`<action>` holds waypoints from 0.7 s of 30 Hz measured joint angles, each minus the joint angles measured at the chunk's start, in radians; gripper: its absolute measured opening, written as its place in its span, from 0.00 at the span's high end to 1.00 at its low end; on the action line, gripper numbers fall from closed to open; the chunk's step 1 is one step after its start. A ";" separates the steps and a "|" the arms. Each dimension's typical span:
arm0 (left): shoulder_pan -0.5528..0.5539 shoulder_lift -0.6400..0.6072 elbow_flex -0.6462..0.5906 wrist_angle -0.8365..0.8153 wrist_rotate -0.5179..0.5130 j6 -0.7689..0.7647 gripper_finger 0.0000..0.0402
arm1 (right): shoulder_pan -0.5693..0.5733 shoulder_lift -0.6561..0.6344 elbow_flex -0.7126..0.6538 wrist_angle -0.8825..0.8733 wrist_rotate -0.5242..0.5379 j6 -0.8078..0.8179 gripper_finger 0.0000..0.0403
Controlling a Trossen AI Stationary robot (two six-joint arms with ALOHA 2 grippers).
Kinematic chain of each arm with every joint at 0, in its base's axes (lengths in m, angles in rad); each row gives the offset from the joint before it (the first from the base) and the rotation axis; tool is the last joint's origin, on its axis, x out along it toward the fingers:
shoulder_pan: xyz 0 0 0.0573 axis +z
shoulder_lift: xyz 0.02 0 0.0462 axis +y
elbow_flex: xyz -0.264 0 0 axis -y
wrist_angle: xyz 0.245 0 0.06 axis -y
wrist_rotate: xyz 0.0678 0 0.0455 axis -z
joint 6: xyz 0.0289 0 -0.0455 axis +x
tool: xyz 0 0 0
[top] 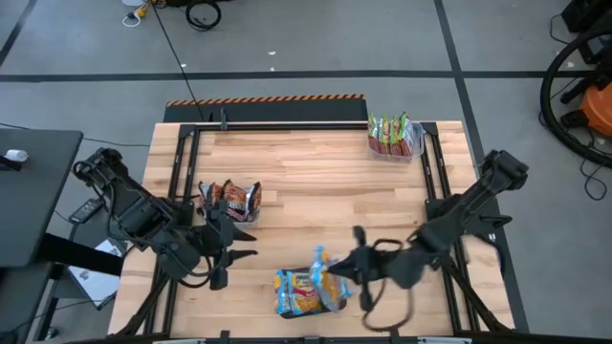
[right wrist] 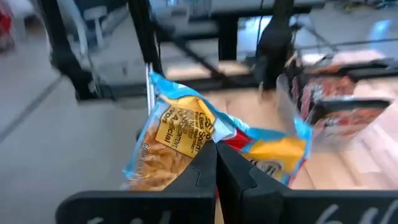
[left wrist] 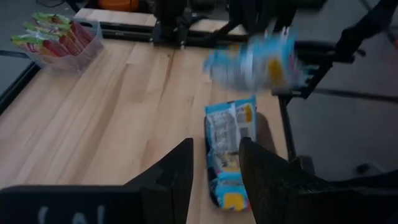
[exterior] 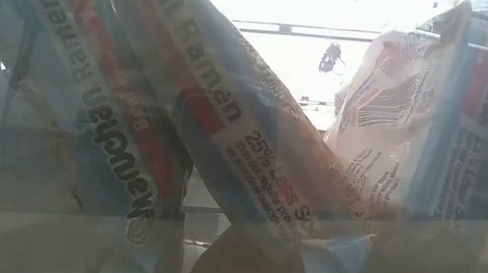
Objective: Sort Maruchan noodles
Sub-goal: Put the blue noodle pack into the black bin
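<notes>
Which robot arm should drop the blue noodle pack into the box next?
The right one, most likely. Its right hand is shut on a blue noodle packet, lifted over the tub of blue packets at the table's front edge. The left hand is open and holds nothing, near the dark packets.

The counter (top: pixel 316 172) is seen from overhead; the low view is pressed against blue-white packets (exterior: pixel 250 172), also caught by both wrist views.
</notes>
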 joint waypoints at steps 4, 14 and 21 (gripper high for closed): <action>0.000 0.000 0.000 0.046 -0.003 0.000 0.67 | -0.041 0.106 -0.001 0.027 -0.098 -0.042 0.99; 0.000 0.000 0.000 0.059 -0.003 -0.002 0.67 | -0.061 0.312 -0.002 0.042 -0.201 -0.039 0.98; 0.000 0.000 0.000 0.059 -0.003 0.006 0.67 | -0.078 0.341 0.000 0.187 -0.182 -0.192 0.97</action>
